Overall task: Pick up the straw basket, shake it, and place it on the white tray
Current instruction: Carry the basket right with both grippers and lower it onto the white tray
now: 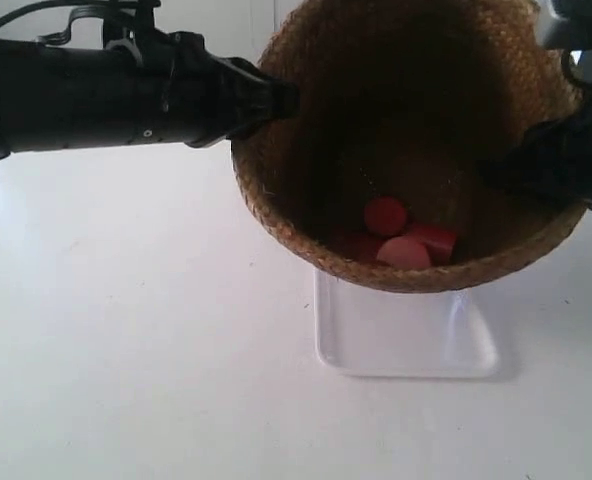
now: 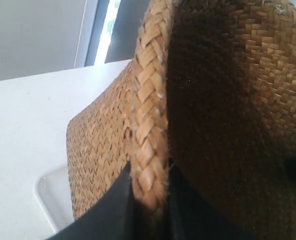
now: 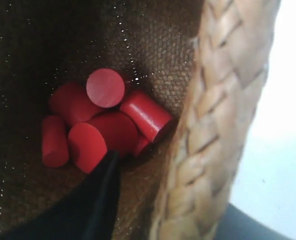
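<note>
The straw basket (image 1: 416,110) is tipped so its wide round mouth faces the exterior camera. It is held by its rim from two sides. The arm at the exterior view's left (image 1: 96,95) reaches the rim at about 9 o'clock. The arm at the exterior view's right (image 1: 566,160) reaches it at about 3 o'clock.

In the left wrist view, the left claw (image 2: 149,170) is clamped on the thick braided rim. One black finger (image 2: 115,205) is on the outside wall and the other is on the inside. In the right wrist view, the right claw (image 3: 180,200) pinches the rim the same way. One black finger (image 3: 100,200) is inside the basket, and the rim sits between it and the dark part outside.

A small heap of red cylinders (image 3: 105,120) lies deep in the basket, just beside that inner finger.

The white tray (image 1: 406,340) lies flat on the white worktop (image 1: 126,350). It is at 6 o'clock from the basket, partly hidden under it. I cannot tell if the basket's base touches the tray.
</note>
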